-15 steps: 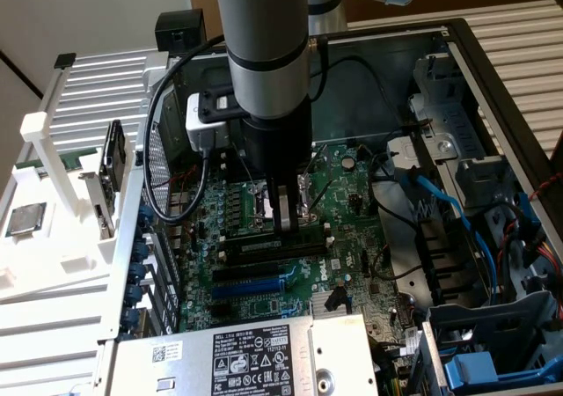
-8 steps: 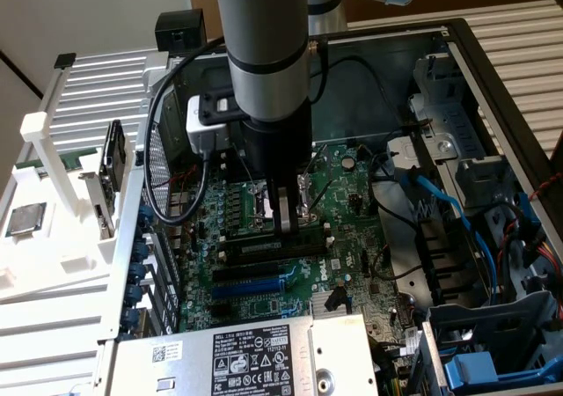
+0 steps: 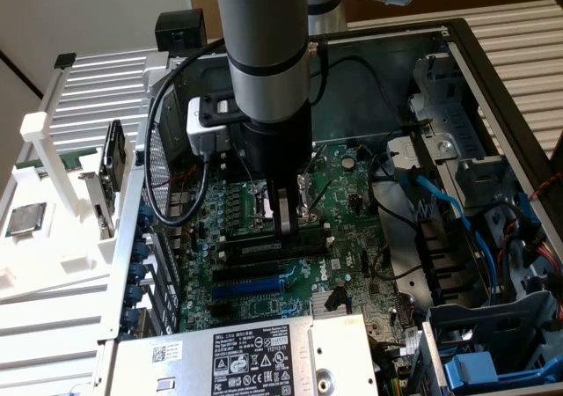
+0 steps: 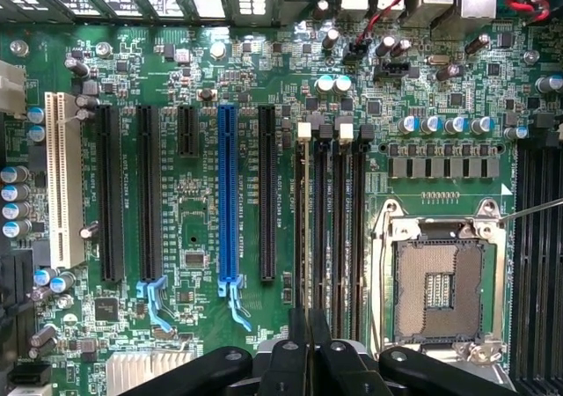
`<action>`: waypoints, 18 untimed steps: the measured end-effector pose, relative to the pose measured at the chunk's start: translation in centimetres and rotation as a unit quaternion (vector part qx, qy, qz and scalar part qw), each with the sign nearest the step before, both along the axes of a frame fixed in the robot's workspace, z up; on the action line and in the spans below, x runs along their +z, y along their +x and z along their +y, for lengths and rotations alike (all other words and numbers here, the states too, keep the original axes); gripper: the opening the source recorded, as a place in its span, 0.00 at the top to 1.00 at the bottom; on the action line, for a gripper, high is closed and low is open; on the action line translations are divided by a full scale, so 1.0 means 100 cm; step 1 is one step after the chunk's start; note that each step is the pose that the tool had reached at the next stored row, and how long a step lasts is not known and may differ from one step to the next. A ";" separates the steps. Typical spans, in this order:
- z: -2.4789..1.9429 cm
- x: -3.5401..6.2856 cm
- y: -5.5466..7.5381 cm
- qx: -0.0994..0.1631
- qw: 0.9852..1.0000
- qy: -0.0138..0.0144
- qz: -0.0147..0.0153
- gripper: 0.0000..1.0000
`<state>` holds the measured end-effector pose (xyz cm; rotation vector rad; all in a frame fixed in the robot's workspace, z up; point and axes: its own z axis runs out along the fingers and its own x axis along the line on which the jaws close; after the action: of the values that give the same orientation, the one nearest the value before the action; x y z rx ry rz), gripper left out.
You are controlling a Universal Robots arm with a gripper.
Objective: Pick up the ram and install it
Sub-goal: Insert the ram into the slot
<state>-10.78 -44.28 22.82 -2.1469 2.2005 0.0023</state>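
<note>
open computer case (image 3: 493, 70), green motherboard (image 4: 202, 211)

My arm (image 3: 264, 44) is a thick grey metal cylinder banded in black, with a pale blue joint cap above. A white-and-black camera block (image 3: 211, 123) rides its wrist, trailing a looped black cable (image 3: 163, 185). The black gripper (image 4: 308, 361) has rounded, screw-studded linkage arms.
</note>
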 end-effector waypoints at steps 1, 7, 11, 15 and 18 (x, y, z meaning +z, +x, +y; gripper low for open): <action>0.0000 -0.0004 0.000 0.000 1.000 0.000 0.000 0.88; 0.0000 -0.0004 0.000 0.000 1.000 0.000 0.000 0.88; 0.0000 -0.0004 0.000 0.000 1.000 0.000 0.000 0.88; 0.0000 -0.0005 0.000 0.000 1.000 0.000 0.000 0.87; 0.0000 -0.0004 0.000 0.000 1.000 0.000 0.000 0.80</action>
<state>-10.78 -44.28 22.78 -2.1469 2.2005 0.0022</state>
